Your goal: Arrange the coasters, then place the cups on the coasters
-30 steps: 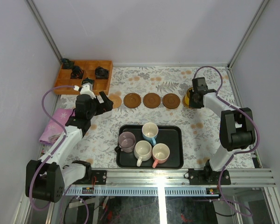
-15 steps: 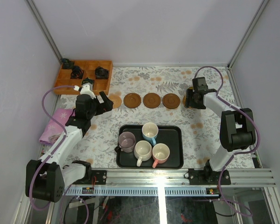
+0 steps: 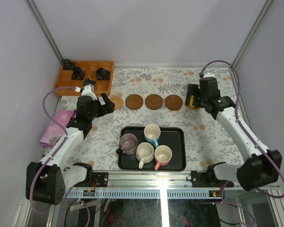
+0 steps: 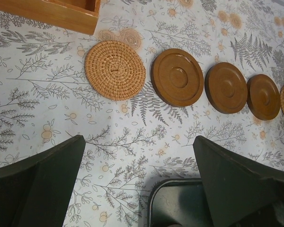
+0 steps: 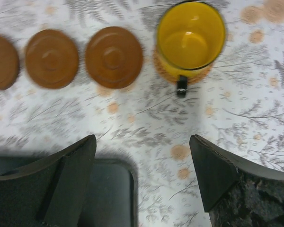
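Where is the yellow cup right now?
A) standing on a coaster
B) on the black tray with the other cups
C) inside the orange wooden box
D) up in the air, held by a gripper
A: the yellow cup stands upright on the woven coaster, whose edge peeks out beneath it. The right gripper is open and apart from the cup.

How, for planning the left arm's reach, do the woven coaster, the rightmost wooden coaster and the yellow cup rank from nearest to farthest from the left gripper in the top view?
1. The woven coaster, beside the left gripper.
2. The rightmost wooden coaster, along the row.
3. The yellow cup, farthest right.
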`<state>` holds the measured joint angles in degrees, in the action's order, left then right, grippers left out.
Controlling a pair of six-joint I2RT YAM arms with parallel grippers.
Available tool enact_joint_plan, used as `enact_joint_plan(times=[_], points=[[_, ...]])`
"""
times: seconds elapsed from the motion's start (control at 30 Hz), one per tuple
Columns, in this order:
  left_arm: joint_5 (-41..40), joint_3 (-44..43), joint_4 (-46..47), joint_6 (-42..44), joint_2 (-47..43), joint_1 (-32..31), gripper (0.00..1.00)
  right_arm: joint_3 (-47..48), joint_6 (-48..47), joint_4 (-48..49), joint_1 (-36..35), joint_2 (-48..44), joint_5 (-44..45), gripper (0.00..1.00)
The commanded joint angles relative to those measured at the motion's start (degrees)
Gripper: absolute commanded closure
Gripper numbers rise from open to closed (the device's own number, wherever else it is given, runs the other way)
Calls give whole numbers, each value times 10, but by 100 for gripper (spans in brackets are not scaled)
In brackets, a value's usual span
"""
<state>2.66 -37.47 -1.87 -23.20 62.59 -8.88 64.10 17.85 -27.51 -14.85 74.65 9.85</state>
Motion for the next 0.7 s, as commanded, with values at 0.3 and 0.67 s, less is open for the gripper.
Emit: enact_joint_plan(times=[0.3, 0.67], points=[[21, -18, -16, 5, -2, 1, 1, -24, 52, -64, -231, -55, -97, 8], [25, -9, -13, -1, -16, 0, 0, -76, 87, -18, -350, -13, -129, 8]])
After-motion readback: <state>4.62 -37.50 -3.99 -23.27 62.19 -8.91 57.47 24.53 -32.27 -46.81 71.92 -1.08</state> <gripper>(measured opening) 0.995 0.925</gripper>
